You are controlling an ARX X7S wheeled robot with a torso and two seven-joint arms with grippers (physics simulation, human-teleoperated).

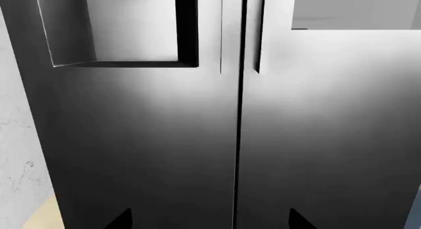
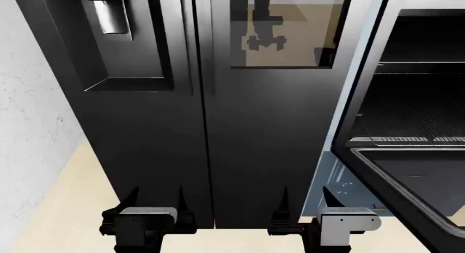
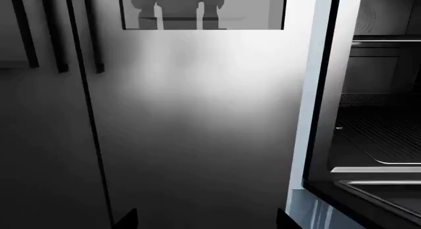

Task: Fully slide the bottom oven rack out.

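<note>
The oven stands at the right of the head view with its dark glass door folded down and open. The bottom oven rack, thin parallel silver rods, lies inside the cavity. It also shows in the right wrist view, with a rounded frame corner. My left gripper is open and empty in front of the fridge's left door. My right gripper is open and empty in front of the fridge's right door, left of the oven. Both wrist views show spread fingertips on the left gripper and the right gripper.
A tall black fridge fills the middle, with a dispenser recess and a glass panel. An upper rack shows as a thin bar. A white wall is at left. Beige floor lies below.
</note>
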